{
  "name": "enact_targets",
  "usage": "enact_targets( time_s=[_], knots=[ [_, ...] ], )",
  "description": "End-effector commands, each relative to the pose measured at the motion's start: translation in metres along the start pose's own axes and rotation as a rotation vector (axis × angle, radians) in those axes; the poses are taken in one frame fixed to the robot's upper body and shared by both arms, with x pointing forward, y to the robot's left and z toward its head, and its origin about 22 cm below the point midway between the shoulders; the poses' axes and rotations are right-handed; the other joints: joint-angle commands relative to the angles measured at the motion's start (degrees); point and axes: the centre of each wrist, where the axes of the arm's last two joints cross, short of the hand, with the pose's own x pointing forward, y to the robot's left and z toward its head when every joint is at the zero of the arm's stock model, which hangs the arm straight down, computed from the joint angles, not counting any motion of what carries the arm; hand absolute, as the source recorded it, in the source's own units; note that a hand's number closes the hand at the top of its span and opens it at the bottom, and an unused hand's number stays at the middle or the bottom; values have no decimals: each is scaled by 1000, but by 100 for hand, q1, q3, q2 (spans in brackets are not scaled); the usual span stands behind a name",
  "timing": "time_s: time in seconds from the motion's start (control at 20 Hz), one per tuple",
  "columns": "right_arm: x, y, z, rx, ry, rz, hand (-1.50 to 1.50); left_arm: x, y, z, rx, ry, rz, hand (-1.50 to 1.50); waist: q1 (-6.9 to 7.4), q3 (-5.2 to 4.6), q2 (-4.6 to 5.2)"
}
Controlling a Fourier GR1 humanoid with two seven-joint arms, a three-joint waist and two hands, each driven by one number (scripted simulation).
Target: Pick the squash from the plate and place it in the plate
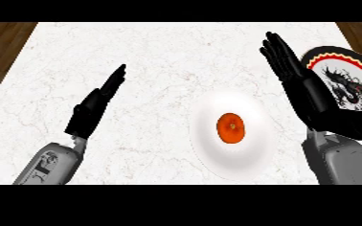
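- I see the squash [231, 127] as a small round orange-red thing with a darker mark at its middle and a paler orange rim around it.
- It sits near the middle of a plain white plate [233, 160], which looks taller than wide from my view and lies right of centre on the counter.
- Nothing touches the squash; its top is fully exposed and no hand is over it.
- Just right of the white plate I see my right hand [302, 88], black, fingers straight and together, pointing away from me toward the far edge, holding nothing.
- That hand stands edge-on between the white plate and a second plate, and its wrist end comes close to the white plate's right rim.
- The second plate [341, 76] is black with a red and white scalloped border and a dragon figure; it lies at the right edge of my view, partly hidden behind the right hand and forearm.
- My left hand [97, 106] shows well apart on the left side of the counter, fingers straight and angled up to the right, empty.
- Both hands come off grey forearms at the lower edge.
- The counter [163, 52] is white marble with faint veins, and brown wood shows at both upper corners.
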Motion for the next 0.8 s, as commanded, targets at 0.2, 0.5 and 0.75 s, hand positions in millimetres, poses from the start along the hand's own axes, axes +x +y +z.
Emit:
enact_targets(
  time_s=[0.2, 0.5, 0.75],
  knots=[
    [20, -32, -57, 196, -136, -96, 150, -52, -4, 28, 143, 294, 209, 0, 580, -81, 127],
    [-42, -84, -36, -34, -83, 122, -150, -64, -26, 39, 172, 356, 347, 0, 347, -71, 95],
    [-81, -104, -34, 62, -151, 27, -150, -62, -29, 43, 167, 359, 353, 0, 290, -72, 59]
  ],
)
